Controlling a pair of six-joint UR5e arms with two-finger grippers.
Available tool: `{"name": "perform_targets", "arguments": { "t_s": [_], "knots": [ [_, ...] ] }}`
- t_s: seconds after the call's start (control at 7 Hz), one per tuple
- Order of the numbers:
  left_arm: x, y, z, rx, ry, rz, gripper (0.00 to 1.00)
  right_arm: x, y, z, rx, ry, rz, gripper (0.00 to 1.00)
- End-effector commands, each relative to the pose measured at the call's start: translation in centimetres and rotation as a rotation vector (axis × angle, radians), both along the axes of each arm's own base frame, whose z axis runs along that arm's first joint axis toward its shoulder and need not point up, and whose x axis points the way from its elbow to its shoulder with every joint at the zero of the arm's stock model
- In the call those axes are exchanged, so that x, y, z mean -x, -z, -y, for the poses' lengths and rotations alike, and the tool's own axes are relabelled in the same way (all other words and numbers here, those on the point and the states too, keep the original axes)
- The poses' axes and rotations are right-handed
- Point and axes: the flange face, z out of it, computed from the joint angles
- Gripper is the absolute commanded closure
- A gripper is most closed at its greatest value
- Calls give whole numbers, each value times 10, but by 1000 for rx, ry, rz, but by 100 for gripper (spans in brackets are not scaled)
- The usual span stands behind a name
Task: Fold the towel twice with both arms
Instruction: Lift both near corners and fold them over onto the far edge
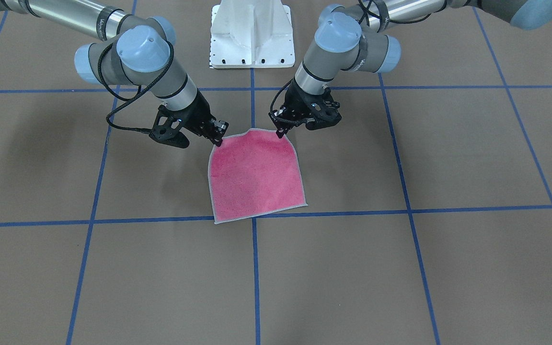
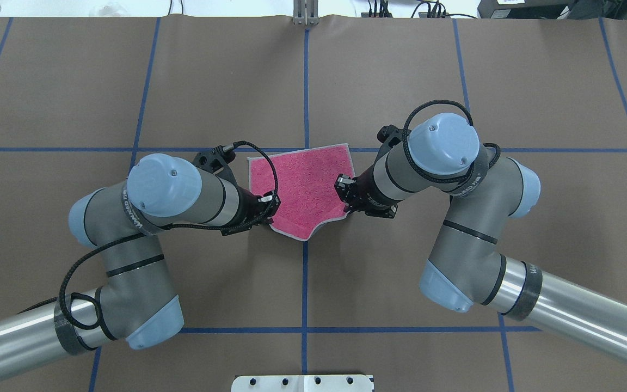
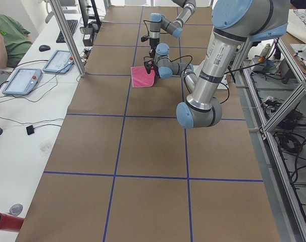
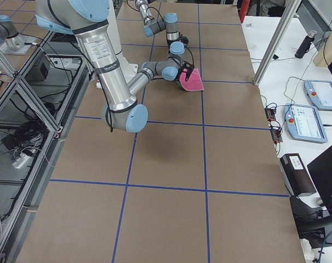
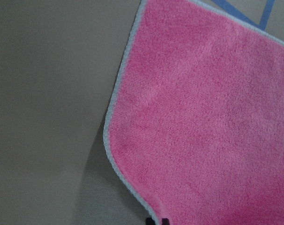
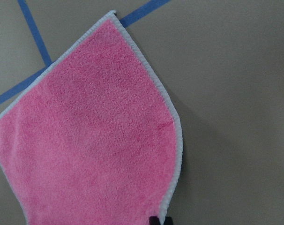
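Note:
The towel (image 1: 257, 172) lies pink face up near the table's middle, its far edge on the table. My left gripper (image 1: 281, 132) is shut on one near corner. My right gripper (image 1: 218, 139) is shut on the other near corner. Both corners are raised a little off the table. In the overhead view the left gripper (image 2: 272, 209) and right gripper (image 2: 343, 204) flank the towel (image 2: 305, 185). The wrist views show the towel (image 5: 203, 117) (image 6: 95, 140) spreading away from the fingertips. The grey face is hidden.
The white pedestal base (image 1: 252, 33) stands behind the towel on the robot's side. Blue tape lines (image 1: 256, 268) grid the brown table. A side desk with tablets (image 3: 21, 80) and a seated person (image 3: 6, 40) runs along the far edge.

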Motion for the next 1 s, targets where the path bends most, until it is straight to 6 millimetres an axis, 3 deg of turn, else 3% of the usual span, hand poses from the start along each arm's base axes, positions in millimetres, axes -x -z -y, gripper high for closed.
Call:
{"name": "perform_targets", "arguments": {
  "t_s": [0.0, 0.14, 0.29, 0.43, 0.57, 0.86],
  "knots": [
    [14, -2, 32, 7, 38, 9, 100, -7, -2, 14, -22, -26, 11, 100],
    [10, -11, 41, 11, 45, 24, 100, -2, -18, 27, -36, -44, 25, 100],
    [2, -9, 58, 20, 61, 37, 100, 1, -35, 40, -58, -76, 36, 100],
    [-10, -2, 73, 25, 70, 45, 100, -4, -40, 51, -57, -93, 33, 100],
    [-9, -4, 76, 28, 72, 49, 100, -6, -41, 53, -57, -99, 31, 100],
    [-6, -9, 81, 30, 80, 57, 100, 5, -19, 70, -69, -116, 39, 100]
  ]
}}
